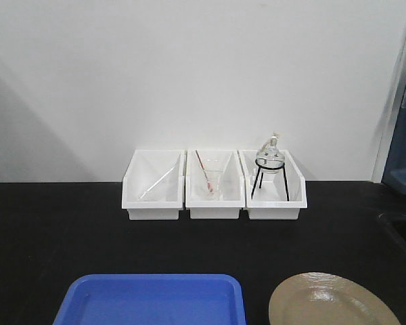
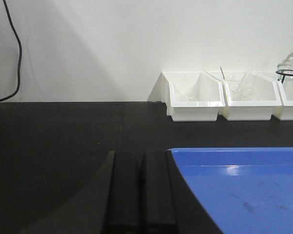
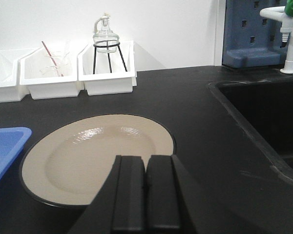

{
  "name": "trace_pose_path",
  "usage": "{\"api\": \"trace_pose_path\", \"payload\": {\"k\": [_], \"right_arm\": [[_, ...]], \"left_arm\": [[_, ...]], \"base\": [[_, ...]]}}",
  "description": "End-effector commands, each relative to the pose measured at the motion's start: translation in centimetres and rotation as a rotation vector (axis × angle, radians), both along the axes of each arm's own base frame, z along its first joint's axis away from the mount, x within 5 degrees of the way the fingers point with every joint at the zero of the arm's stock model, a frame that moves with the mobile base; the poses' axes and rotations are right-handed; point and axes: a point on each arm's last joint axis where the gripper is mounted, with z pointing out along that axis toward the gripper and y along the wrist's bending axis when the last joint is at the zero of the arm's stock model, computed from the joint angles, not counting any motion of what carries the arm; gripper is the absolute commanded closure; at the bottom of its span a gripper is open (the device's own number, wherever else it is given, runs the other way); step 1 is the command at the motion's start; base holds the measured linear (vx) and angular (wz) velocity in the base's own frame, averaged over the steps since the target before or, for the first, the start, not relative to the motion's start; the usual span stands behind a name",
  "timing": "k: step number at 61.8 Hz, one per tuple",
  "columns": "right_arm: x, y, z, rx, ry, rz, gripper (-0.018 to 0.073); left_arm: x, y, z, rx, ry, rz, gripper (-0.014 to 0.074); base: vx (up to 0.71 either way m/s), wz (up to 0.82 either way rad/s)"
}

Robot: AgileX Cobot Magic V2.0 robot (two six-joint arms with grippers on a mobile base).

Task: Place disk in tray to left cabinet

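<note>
The tan disk [image 1: 331, 301] with a thin black rim lies flat on the black counter at the front right, and fills the middle of the right wrist view [image 3: 95, 156]. To its left sits the blue tray [image 1: 152, 301], holding nothing that I can see; its corner also shows in the left wrist view [image 2: 239, 185] and at the left edge of the right wrist view [image 3: 2, 146]. My right gripper [image 3: 146, 161] is shut, over the disk's near edge. My left gripper [image 2: 140, 156] is shut, just left of the tray's corner. The left cabinet is out of view.
Three white bins [image 1: 214, 184] stand in a row against the back wall; the right one holds a glass flask on a black tripod [image 1: 269, 169]. A sink basin [image 3: 263, 117] is sunk in the counter at the right, with a white tap [image 3: 283, 29] behind it.
</note>
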Motion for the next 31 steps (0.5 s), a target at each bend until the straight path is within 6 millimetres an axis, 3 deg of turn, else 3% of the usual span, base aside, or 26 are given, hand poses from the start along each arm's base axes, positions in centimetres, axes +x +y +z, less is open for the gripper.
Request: {"api": "trace_pose_path", "payload": {"k": [1, 14, 22, 31], "right_arm": [[0.0, 0.0, 0.1, -0.012, -0.074, 0.002, 0.0565], [0.0, 0.1, 0.9, -0.012, -0.155, 0.008, 0.0565], [-0.6, 0.2, 4.7, -0.016, -0.381, 0.019, 0.0565], [-0.4, 0.2, 10.0, -0.045, -0.415, 0.014, 0.0565]], "left_arm": [[-0.1, 0.1, 0.2, -0.015, -0.077, 0.006, 0.0600], [-0.1, 0.1, 0.2, -0.015, -0.077, 0.006, 0.0600], [-0.1, 0.1, 0.2, -0.015, -0.077, 0.006, 0.0600], [-0.1, 0.1, 0.2, -0.015, -0.077, 0.006, 0.0600]], "base": [[0.00, 0.00], [0.00, 0.00], [0.00, 0.00], [0.00, 0.00]]}}
